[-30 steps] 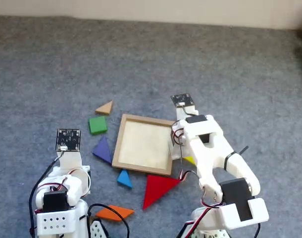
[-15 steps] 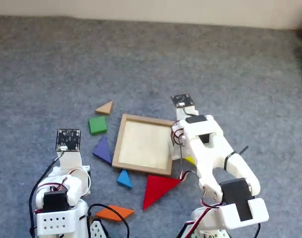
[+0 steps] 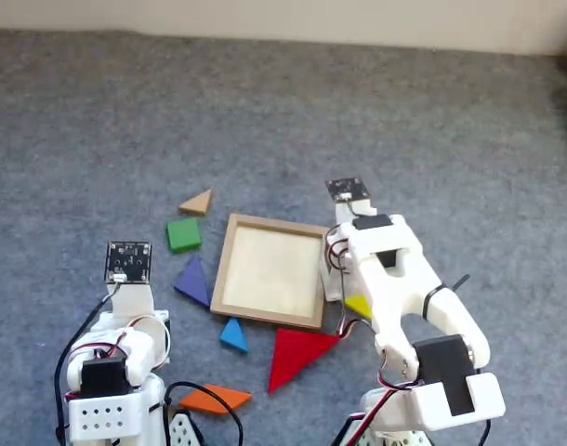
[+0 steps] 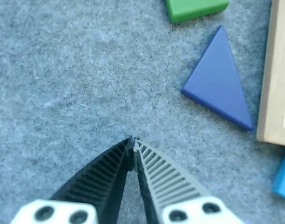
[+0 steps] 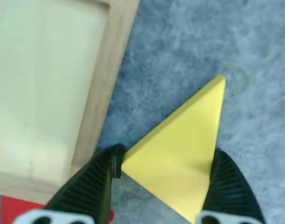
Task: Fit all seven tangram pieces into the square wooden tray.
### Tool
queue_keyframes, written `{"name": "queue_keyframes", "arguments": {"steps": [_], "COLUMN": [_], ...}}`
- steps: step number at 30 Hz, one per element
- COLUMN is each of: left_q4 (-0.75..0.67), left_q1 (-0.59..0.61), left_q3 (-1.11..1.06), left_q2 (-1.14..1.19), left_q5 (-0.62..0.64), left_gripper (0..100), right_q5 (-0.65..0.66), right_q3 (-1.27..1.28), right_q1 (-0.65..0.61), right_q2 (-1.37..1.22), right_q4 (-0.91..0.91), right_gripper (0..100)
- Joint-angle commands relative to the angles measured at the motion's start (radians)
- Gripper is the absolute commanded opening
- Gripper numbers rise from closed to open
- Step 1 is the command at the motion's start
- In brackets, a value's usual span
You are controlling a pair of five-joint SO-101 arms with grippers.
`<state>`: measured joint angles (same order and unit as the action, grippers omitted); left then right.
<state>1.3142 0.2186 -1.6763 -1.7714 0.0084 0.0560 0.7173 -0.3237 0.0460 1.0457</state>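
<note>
Right wrist view catches the right hand (image 5: 167, 156) closed narrow on the yellow triangle (image 5: 184, 135), one finger at a corner and the other on the far edge; the piece lies on the grey surface (image 5: 189, 42) just beside the wooden tray (image 5: 107, 88); in the high view it sits right of the tray, centre frame; the left hand (image 4: 133, 142) has its fingers pressed together over the surface, near the purple triangle (image 4: 219, 79) and the green square (image 4: 194, 7).

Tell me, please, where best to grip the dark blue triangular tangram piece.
Probably from straight above: the dark blue triangular tangram piece lies flat. Pinch its square corner against the long edge facing the square wooden tray.
</note>
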Motion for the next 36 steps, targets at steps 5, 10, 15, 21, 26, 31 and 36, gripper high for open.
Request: {"name": "queue_keyframes", "arguments": {"steps": [5,10,15,21,26,31,36], "left_q4": [0.006,0.006,0.006,0.006,0.006,0.006,0.006], "left_q1": [0.016,0.016,0.016,0.016,0.016,0.016,0.016], "left_q3": [-0.019,-0.019,-0.019,-0.019,-0.019,-0.019,-0.019], "left_q2": [-0.050,-0.050,-0.050,-0.050,-0.050,-0.050,-0.050], "left_q5": [-0.003,-0.003,-0.003,-0.003,-0.003,-0.003,-0.003], "left_gripper": [1,1,1,1,1,1,1], "right_q5": [0.002,0.002,-0.006,-0.135,-0.224,-0.466,-0.543], "right_q3": [-0.071,-0.104,-0.188,-0.344,-0.400,-0.483,-0.615], "right_q1": [0.015,0.013,-0.013,-0.116,-0.223,-0.323,-0.361], "right_q2": [0.130,0.223,0.249,0.246,0.231,0.071,-0.142], "right_q4": [0.090,0.147,0.208,0.300,0.292,0.288,0.288], "right_gripper": [16.3,16.3,16.3,16.3,16.3,16.4,16.3]}}
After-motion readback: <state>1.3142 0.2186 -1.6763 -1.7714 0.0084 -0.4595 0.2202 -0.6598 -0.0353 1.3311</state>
